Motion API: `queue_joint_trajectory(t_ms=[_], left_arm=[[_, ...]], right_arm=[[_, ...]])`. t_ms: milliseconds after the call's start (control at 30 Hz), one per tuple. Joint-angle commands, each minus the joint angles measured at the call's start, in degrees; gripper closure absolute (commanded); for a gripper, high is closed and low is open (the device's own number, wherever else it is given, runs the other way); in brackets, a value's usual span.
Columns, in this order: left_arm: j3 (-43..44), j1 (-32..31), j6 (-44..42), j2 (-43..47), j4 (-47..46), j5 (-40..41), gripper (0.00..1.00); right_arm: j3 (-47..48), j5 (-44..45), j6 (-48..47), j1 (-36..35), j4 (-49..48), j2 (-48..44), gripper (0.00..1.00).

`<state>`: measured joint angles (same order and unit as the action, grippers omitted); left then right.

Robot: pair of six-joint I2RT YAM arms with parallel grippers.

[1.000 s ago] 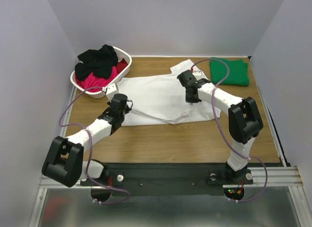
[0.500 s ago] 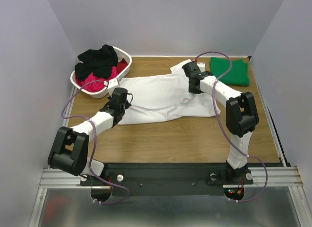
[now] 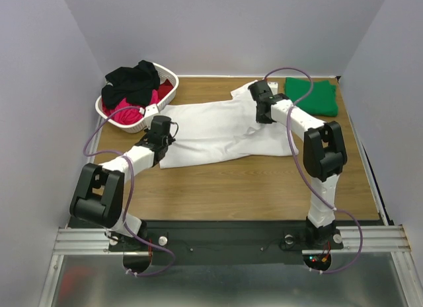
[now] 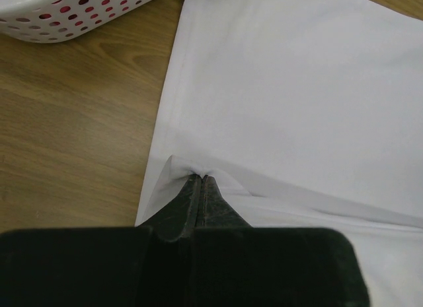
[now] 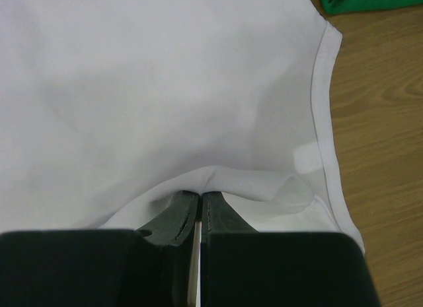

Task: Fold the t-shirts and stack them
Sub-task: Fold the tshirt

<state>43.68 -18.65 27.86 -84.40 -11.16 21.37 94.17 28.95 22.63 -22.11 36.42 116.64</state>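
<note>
Left tool (image 4: 201, 178): clenched, its tips pressed together on a small raised pinch of the white t-shirt (image 3: 218, 130) at the cloth's left edge.
Right tool (image 5: 200, 195): clenched too, gripping a pinch of the same shirt at its far right end, just inside a stitched edge band.
Cloth from the left tool: the bulk lay to the right and far of the tips, with bare surface (image 3: 231, 188) to the left.
Cloth from the right tool: the bulk lay to the left and near.
White t-shirt, place: spread mostly flat across the middle of the surface, with one sleeve poking out on the far side.
Long axis: it ran left to right, with one pinch at each end. The line between the tools therefore followed it, with the right pinch somewhat farther back than the left.
Green t-shirt (image 3: 312, 97): folded in the far right corner, near the right tool, with a strip of wood between it and the white cloth. The right arm was the nearer one.
Lattice basket (image 3: 135, 126): far left, just beside the shirt's left end, holding a black shirt (image 3: 132, 81) over a red one (image 3: 127, 110).
Coming move, as a judgement: any fold likely had to go across this left-right axis, with both ends carried together.
</note>
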Motion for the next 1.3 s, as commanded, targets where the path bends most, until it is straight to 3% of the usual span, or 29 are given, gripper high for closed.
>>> queue_joint_trajectory(t_ms=[0,333,400,467,500,533,600,633,833,1033,1267], left_arm=[[2.6,0.6,-1.2,-0.5,-0.5,1.3,1.0],[4.4,0.9,-1.8,-2.7,-0.1,2.8,1.0],[5.0,0.9,-2.0,-2.9,0.3,3.0,1.0],[5.5,0.9,-2.0,-2.4,0.4,3.0,0.84],[5.7,0.9,-2.0,-2.1,0.4,3.0,0.71],[5.9,0.8,-1.9,-1.4,0.3,2.9,0.45],[5.8,0.4,-1.7,0.1,-0.3,3.0,0.2],[5.7,0.4,-1.7,0.5,-0.5,3.1,0.14],[4.8,-3.7,-1.1,2.4,-1.9,2.6,0.04],[-1.6,-6.1,1.8,2.7,-6.5,-5.4,0.03],[-5.7,-6.2,4.1,0.9,-10.5,-10.2,0.02]], right_arm=[[3.3,0.8,-1.0,0.2,-2.3,1.1,1.0],[6.1,2.0,-1.5,1.0,-3.0,2.5,1.0],[6.6,2.2,-1.7,1.2,-3.3,2.4,0.94],[6.7,2.7,-2.1,1.5,-3.6,1.4,0.65],[6.5,2.7,-2.2,1.5,-3.6,0.7,0.53],[6.1,3.0,-2.2,1.9,-3.9,-1.2,0.33],[3.5,3.8,-2.3,1.9,-4.7,-4.7,0.2],[2.2,3.8,-2.5,2.0,-5.0,-4.8,0.17],[-10.2,-0.3,-1.3,5.4,-6.5,-13.6,0.12],[-24.8,-6.6,-0.1,10.7,-10.1,-21.4,0.12],[-31.3,-13.1,-0.7,13.8,-14.1,-24.5,0.15]])
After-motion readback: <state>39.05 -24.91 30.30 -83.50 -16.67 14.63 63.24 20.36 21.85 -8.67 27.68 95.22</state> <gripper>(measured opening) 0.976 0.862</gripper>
